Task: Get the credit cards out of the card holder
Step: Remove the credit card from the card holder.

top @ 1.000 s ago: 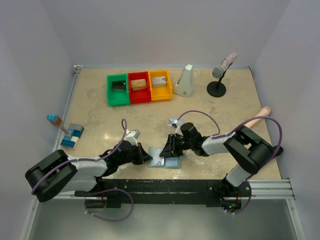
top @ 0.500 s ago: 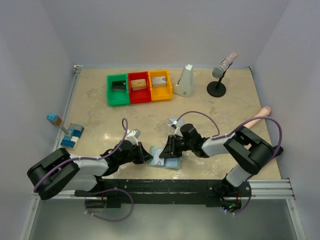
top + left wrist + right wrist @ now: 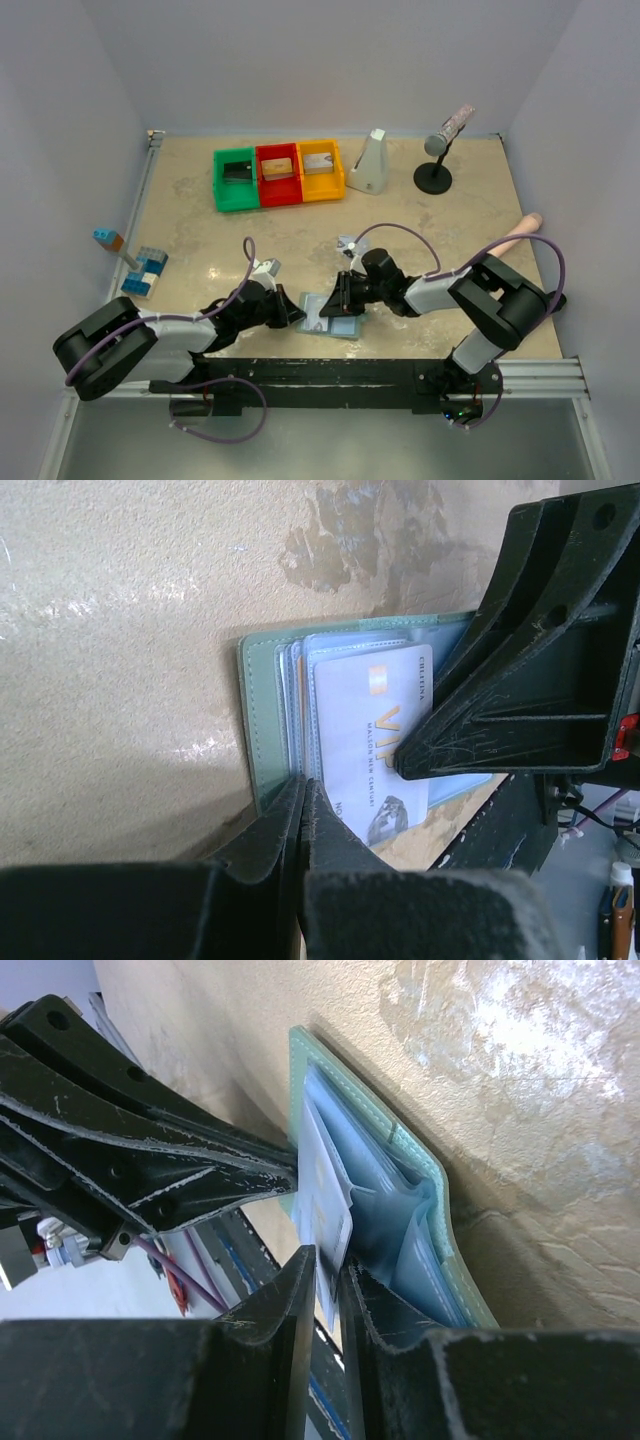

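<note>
Now right claw (image 3: 325, 1290) pinches silver card (image 3: 370, 735); left claw (image 3: 303, 815) pins card holder (image 3: 262, 690).

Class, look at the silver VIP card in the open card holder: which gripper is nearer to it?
Right. The right gripper has its fingers on either side of the silver VIP card; the left gripper pinches the card holder edge beside it.

both arms low, left gripper (image 3: 303, 790) shut, right gripper (image 3: 328, 1270) nearly shut

Bare beige stone-pattern tabletop (image 3: 430, 230) mid-table: open passage. Far edge blocked by green, red and yellow plastic bins (image 3: 278, 173), white metronome-shaped block (image 3: 371, 162), black-based microphone stand (image 3: 439, 150). Blue toy bricks (image 3: 140, 266) crowd left edge.
</note>
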Motion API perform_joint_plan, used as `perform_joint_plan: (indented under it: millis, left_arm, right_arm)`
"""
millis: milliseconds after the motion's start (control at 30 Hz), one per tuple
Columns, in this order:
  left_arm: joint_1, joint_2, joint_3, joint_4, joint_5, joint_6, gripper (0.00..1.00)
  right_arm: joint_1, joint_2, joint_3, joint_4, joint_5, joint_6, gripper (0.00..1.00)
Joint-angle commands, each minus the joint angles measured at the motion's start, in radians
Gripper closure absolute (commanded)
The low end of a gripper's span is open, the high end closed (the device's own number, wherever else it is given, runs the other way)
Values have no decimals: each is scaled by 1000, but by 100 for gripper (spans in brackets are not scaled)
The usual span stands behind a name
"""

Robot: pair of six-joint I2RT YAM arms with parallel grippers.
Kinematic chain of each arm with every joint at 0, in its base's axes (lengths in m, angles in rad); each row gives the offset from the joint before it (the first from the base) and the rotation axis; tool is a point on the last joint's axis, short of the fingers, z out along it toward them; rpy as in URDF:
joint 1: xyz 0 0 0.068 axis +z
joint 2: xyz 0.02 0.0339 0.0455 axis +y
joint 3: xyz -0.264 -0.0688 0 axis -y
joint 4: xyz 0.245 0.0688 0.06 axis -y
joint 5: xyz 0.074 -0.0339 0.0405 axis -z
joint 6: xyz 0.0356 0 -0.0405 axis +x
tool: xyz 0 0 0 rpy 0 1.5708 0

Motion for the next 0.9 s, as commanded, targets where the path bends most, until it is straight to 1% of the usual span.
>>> perform_joint_plan:
  millis: [0, 167, 233, 500, 667, 867]
  left_arm:
    - [-10, 11, -14, -115, -42, 5, 100]
    - [-10, 19, -12, -109, -45, 8, 100]
    - [-10, 31, -11, -99, -36, 7, 100]
    - [-10, 92, 5, -23, 30, -4, 100]
    - [-10, 123, 3, -20, 13, -16, 100]
    - [-10, 166, -9, 12, 5, -41, 100]
  right_arm:
    - [-2, -38, -14, 26, -20, -7, 79]
    - [-6, -61, -15, 19, -29, -12, 70]
    - [-6, -66, -11, 14, -31, -12, 69]
    - [-5, -84, 11, -14, -43, -13, 69]
    - [-6, -146, 31, -154, -26, -45, 68]
    - [-6, -212, 32, -248, 1, -68, 68]
